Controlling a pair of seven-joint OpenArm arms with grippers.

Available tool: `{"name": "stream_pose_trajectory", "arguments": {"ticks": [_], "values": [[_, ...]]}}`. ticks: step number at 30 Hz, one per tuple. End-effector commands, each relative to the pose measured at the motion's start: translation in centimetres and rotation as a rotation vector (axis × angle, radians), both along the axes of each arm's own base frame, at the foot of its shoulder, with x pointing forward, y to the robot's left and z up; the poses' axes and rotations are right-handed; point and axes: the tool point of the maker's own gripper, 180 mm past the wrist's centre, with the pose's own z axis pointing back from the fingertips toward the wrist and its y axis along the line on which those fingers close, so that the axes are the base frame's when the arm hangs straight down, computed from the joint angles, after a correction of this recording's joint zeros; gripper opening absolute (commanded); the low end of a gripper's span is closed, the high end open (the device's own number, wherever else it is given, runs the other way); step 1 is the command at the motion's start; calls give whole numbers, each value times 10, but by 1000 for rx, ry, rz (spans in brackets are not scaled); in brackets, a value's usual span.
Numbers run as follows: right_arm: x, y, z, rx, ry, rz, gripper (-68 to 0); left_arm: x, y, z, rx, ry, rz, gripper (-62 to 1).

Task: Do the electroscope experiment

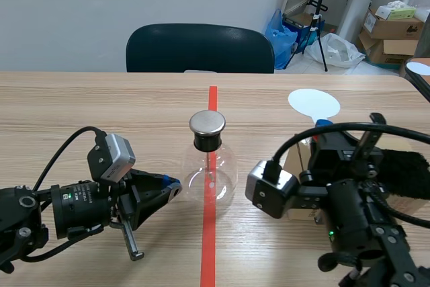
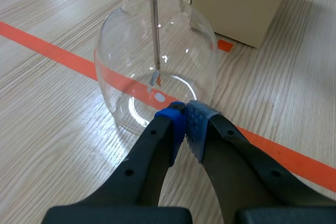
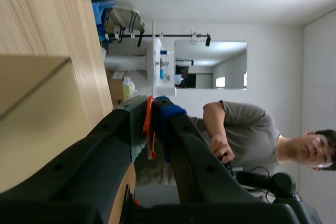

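The electroscope is a clear glass flask (image 1: 209,169) with a black stopper and a round metal cap (image 1: 207,123), standing on the red tape line. Inside it a thin rod ends in small foil leaves (image 2: 156,78). My left gripper (image 1: 173,187) lies low on the table left of the flask (image 2: 126,61), shut on nothing, with its tips (image 2: 185,109) almost at the glass. My right gripper (image 3: 152,103) is raised above a cardboard box (image 1: 295,159) and rolled on its side, shut on a thin orange-red strip (image 3: 149,129). A white disc (image 1: 314,103) shows just beyond its blue tip (image 1: 322,124).
A black furry cloth (image 1: 406,173) lies right of the right arm. A dark chair (image 1: 199,48) stands behind the table's far edge. The box (image 2: 247,3) sits to the right of the flask. A person in a grey shirt (image 3: 241,129) is in the room off to the right.
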Motion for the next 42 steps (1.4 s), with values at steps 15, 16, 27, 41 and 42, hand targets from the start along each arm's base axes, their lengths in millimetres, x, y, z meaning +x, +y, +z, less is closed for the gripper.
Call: {"name": "stream_pose_trajectory", "arguments": {"ticks": [15, 16, 27, 41, 42], "values": [[-28, -32, 16, 24, -118, 34, -665, -60, 54, 99, -134, -72, -44, -581], [-30, -32, 17, 29, -130, 38, -665, -65, 56, 109, -135, -83, -52, -581], [-39, -32, -9, 42, -89, 24, -665, -100, 63, 158, -98, -145, -91, -582], [-47, -32, -33, 21, -18, 12, -665, -100, 62, 158, -97, -144, -93, -138], [-48, -33, -34, 19, -15, 7, -665, -100, 62, 158, -99, -144, -92, -15]]}}
